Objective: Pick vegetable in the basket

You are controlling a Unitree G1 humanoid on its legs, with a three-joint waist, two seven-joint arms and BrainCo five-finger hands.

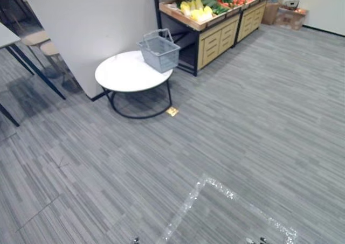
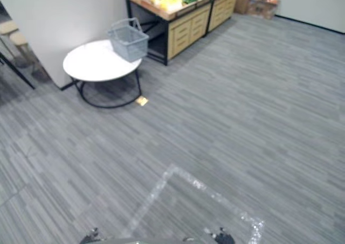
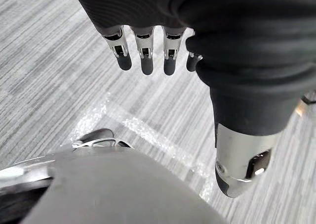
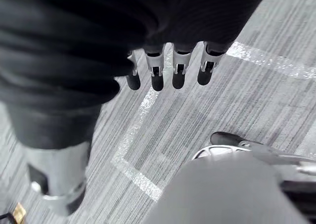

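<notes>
Grey carpet, mostly bare. Grey basket [image 1: 159, 51] sits on round white table [image 1: 121, 74], near the produce stand [image 1: 218, 39]. Its yellow vegetables [image 1: 197, 8] look firm and light; grasp mid-body. Left hand [image 3: 146, 51] and right hand [image 4: 157, 71] hang slack, empty.

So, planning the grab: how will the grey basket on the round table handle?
The grey basket is probably light and stiff: open mesh walls, seemingly empty. It sits at the edge of the white table, so a push could slide it off.
</notes>
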